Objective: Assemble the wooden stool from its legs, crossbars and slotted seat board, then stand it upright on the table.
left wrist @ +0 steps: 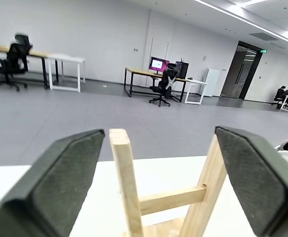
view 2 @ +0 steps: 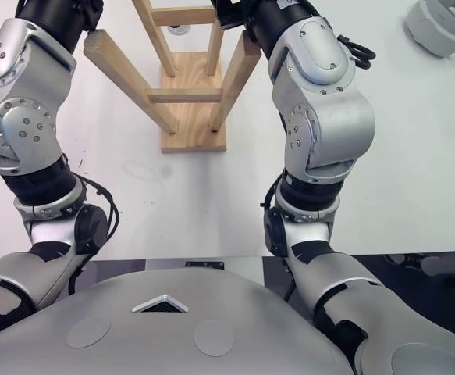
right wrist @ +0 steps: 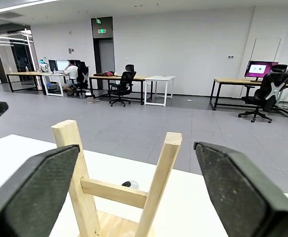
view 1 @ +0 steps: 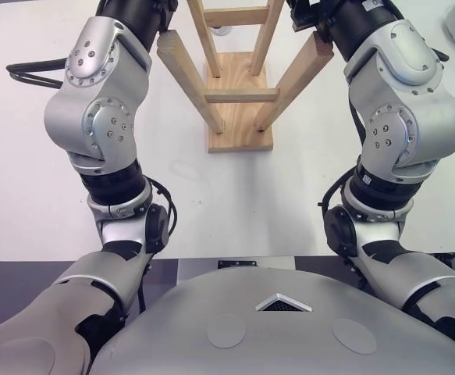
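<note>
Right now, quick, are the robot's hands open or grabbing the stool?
Left gripper: open, holding nothing.
Right gripper: open, holding nothing; the stool stands upside down, ungripped.

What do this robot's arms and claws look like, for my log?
The left arm and right arm have rounded silver shells with screw dots, black joints and looping black cables. The left claw and right claw carry dark, textured wedge pads.

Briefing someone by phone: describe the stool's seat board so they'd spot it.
In the middle of the white table, the wooden stool sits upside down. The seat board is the flat slab lying on the table, unlike the four legs rising from it.
</note>
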